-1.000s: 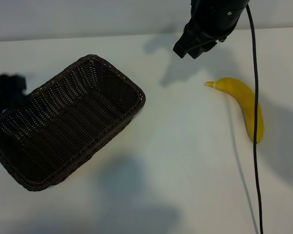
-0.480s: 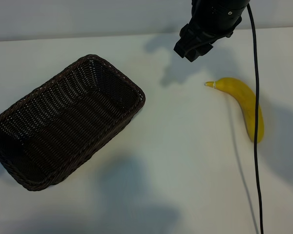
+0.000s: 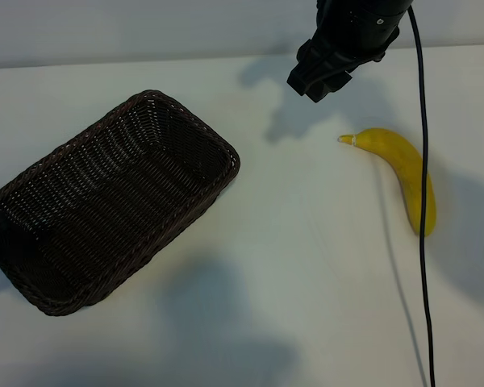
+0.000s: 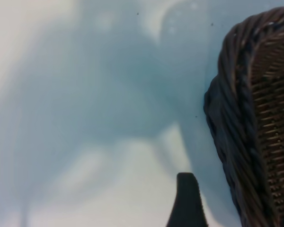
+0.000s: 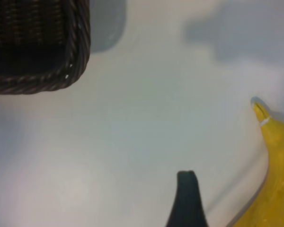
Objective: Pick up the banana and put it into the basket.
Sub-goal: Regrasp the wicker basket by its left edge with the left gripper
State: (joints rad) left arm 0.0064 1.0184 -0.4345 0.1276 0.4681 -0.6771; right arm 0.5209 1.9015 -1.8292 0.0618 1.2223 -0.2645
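Note:
The yellow banana (image 3: 407, 173) lies on the white table at the right, its pale stem pointing toward the middle. The dark-brown wicker basket (image 3: 218, 145) sits at the left and holds nothing. My right gripper (image 3: 315, 85) hangs open above the table, up and to the left of the banana's stem, touching nothing. In the right wrist view one finger (image 5: 187, 201) shows with the banana (image 5: 274, 189) beside it and the basket's corner (image 5: 75, 56) farther off. My left gripper (image 4: 142, 218) is open beside the basket's outer wall (image 4: 241, 123).
A black cable (image 3: 423, 266) hangs from the right arm and runs down the picture across the banana toward the near edge. Bare white table (image 3: 306, 242) lies between the basket and the banana. Arm shadows fall on the near middle of the table.
The left arm has withdrawn from beside the basket's far-left corner to the exterior view's left edge. The right gripper's jaws have spread much wider; it has barely shifted. Banana and basket are unmoved.

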